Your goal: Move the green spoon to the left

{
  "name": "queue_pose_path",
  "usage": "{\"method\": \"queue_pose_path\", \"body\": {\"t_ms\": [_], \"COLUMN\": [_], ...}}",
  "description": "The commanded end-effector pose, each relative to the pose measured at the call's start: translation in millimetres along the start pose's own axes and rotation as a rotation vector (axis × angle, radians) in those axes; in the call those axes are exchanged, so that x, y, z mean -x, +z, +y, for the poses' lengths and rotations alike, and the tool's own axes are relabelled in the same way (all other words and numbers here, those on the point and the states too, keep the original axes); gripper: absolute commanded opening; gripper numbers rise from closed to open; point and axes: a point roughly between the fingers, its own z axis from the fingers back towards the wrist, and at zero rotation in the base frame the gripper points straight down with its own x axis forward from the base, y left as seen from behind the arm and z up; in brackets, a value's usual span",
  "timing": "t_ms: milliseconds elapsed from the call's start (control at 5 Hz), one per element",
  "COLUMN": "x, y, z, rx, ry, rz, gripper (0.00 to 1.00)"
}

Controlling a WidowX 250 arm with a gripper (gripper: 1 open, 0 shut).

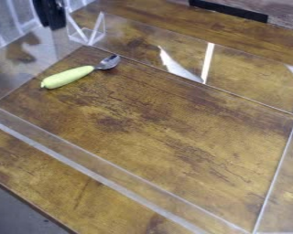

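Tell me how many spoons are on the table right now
1. The green spoon lies near the left edge of the wooden table, inside the clear tray walls. None other visible.
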Motion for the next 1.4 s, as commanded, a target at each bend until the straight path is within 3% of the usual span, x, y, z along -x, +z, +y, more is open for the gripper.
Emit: {"method": "queue_pose_path", "body": {"t_ms": [0,400,800,1000,1200], "x": [-17.2,-28.8,-31.7,-32.6,-34.4], "y": [23.5,22.2,13.6,17.2,19.0], "z": [-8,-23,-30,-34,-35], "rx": [-0.057,-0.055,-0.038,-0.026,-0.015], "ry": [-0.062,-0.046,-0.016,0.083,0.169], "rz": [-0.048,-0.037,-0.040,-0.056,-0.069], "gripper": [1.00,1.00,1.00,0.00,1.00]}}
